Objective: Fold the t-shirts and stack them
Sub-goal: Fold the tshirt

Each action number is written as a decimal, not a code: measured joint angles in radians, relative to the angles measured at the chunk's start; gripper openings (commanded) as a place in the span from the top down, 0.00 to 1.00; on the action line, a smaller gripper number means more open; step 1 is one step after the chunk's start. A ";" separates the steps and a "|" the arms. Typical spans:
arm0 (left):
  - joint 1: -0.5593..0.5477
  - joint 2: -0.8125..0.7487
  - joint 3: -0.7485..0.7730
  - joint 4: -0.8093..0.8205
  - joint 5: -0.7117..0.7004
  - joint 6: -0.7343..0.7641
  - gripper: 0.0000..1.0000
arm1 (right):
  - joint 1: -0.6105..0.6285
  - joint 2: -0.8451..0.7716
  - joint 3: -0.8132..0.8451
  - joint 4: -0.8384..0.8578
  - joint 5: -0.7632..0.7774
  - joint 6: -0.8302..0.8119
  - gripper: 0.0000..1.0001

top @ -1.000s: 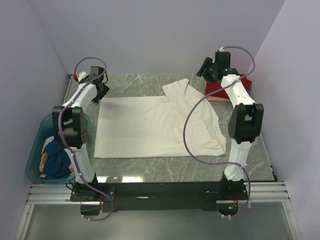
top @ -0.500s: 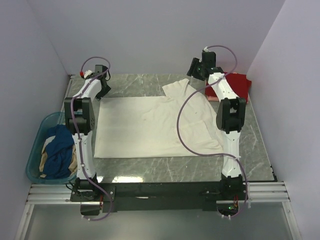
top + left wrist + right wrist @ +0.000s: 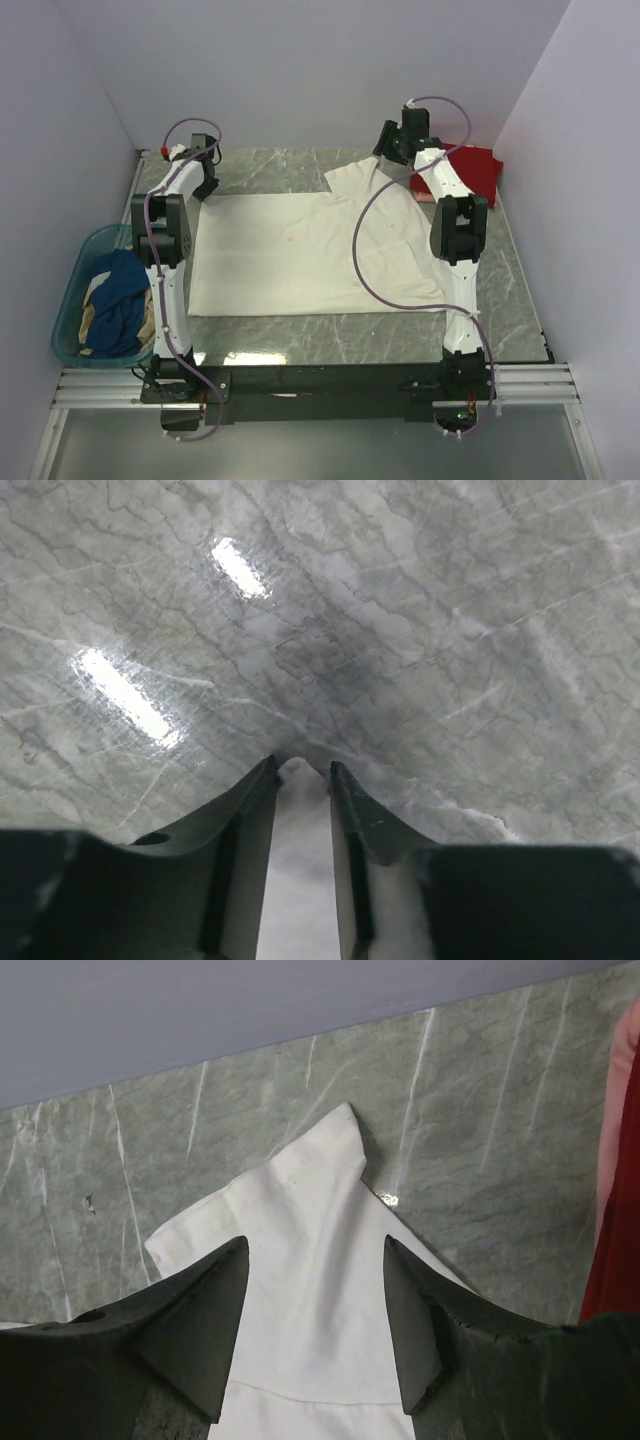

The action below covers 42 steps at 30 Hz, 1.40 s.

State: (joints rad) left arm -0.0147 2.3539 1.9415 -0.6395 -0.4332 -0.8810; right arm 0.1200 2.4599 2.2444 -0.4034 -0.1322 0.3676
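A cream-white t-shirt [image 3: 300, 250] lies spread flat on the marble table. My left gripper [image 3: 207, 186] is down at its far left corner. In the left wrist view the jaws [image 3: 302, 765] stand narrow but apart, with the white corner [image 3: 296, 880] lying in the gap. My right gripper [image 3: 386, 150] hovers open over the shirt's far sleeve [image 3: 300, 1190], its fingers straddling the cloth without touching it [image 3: 315, 1245]. A folded red t-shirt [image 3: 472, 163] rests on a pale pink one [image 3: 432, 196] at the back right.
A teal basket [image 3: 70, 300] off the table's left edge holds a dark blue shirt [image 3: 118, 290] and tan cloth [image 3: 90, 318]. The back wall stands close behind both grippers. The red shirt's edge [image 3: 615, 1220] shows right of the right fingers.
The left arm lowered onto the shirt corner and its jaws narrowed from wide open. The right gripper swung left from over the red shirt to the white sleeve.
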 measured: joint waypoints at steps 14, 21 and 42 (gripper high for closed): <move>0.000 0.000 -0.014 0.025 -0.005 -0.004 0.97 | -0.029 0.064 0.000 -0.001 -0.016 0.192 0.38; 0.000 0.000 -0.018 0.031 -0.005 -0.004 0.99 | -0.035 0.073 0.000 0.033 -0.056 0.287 0.46; 0.003 -0.002 -0.030 0.061 -0.004 -0.003 0.99 | -0.035 0.163 -0.016 0.181 -0.132 0.458 0.94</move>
State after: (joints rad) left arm -0.0116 2.3516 1.9114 -0.5785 -0.4370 -0.8845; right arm 0.0845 2.6225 2.2280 -0.2226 -0.2642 0.8253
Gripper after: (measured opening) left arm 0.023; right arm 0.089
